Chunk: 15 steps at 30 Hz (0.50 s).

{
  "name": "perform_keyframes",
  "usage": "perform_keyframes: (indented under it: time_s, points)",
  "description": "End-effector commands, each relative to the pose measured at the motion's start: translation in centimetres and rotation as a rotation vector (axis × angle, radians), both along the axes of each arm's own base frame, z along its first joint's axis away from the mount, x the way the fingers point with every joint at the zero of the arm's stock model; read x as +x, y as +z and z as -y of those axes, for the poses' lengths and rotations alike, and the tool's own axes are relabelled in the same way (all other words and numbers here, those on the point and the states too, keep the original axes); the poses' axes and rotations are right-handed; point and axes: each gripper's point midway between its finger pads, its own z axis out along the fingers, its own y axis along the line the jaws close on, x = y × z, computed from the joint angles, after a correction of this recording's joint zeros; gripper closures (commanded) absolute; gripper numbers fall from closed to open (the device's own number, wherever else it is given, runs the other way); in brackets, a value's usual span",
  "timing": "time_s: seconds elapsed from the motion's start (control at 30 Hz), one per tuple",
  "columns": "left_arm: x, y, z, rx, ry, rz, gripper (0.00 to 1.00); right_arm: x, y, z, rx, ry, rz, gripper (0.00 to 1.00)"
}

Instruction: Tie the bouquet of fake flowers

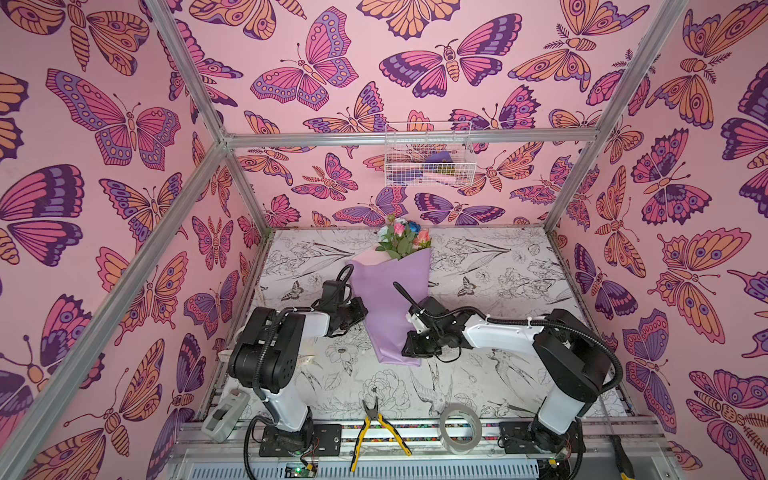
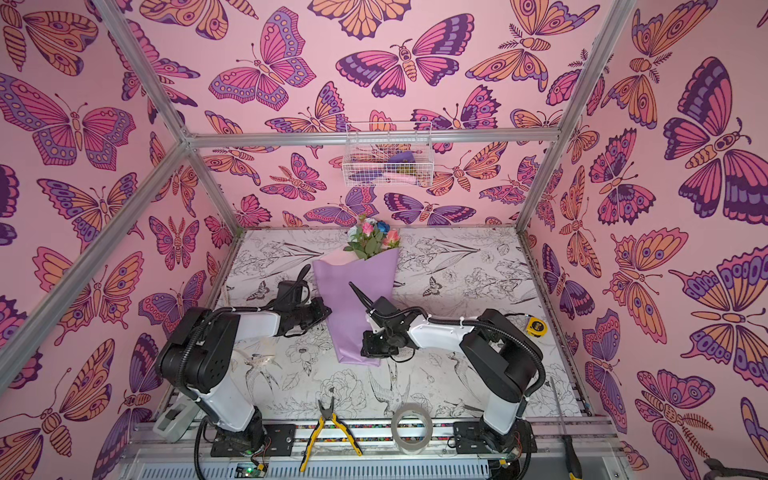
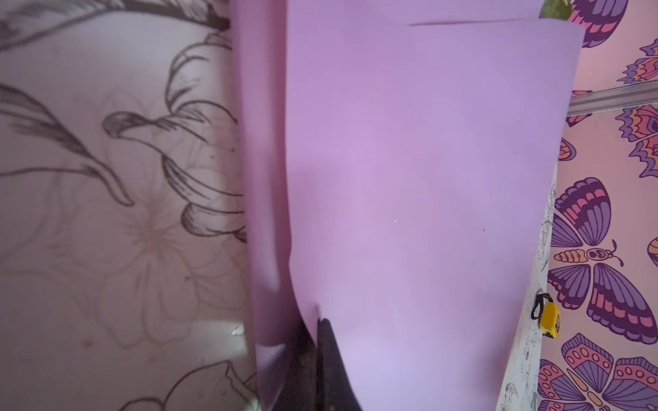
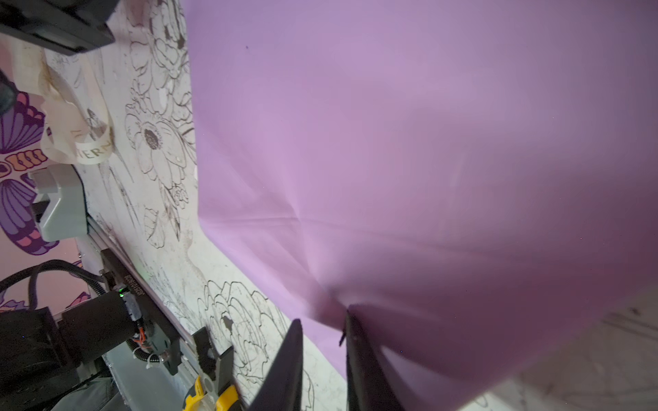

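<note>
The bouquet (image 1: 390, 299) (image 2: 353, 299) is a long lilac paper cone lying on the table, narrow end toward the front. The fake flowers (image 1: 401, 239) (image 2: 372, 239) stick out of its wide far end. My left gripper (image 1: 360, 311) (image 3: 317, 320) is at the cone's left edge, shut on the lilac paper. My right gripper (image 1: 409, 347) (image 4: 322, 320) is at the cone's lower right edge. Its jaws stand apart, with the paper's edge lying between them and over one finger. A cream printed ribbon (image 4: 71, 135) lies loose on the table left of the cone.
Yellow-handled pliers (image 1: 376, 424), a clear tape roll (image 1: 460, 428) and a grey tape dispenser (image 1: 222, 419) lie along the front rail. A screwdriver (image 1: 619, 453) lies at the front right. A yellow tape measure (image 2: 536, 326) sits behind the right arm. A wire basket (image 1: 428, 160) hangs on the back wall.
</note>
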Motion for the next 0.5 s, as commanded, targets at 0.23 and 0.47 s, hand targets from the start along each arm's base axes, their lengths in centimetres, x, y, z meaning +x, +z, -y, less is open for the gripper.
perform_keyframes:
  time_s: [0.23, 0.47]
  points:
    - [0.0, -0.8, 0.0, -0.019, 0.0, -0.015, 1.0, 0.3, 1.8, -4.2, 0.098, 0.056, 0.015, 0.82]
    - [-0.1, -1.0, -0.1, -0.023, 0.015, -0.023, 1.0, -0.2, -0.4, -4.9, 0.089, 0.07, -0.028, 0.84]
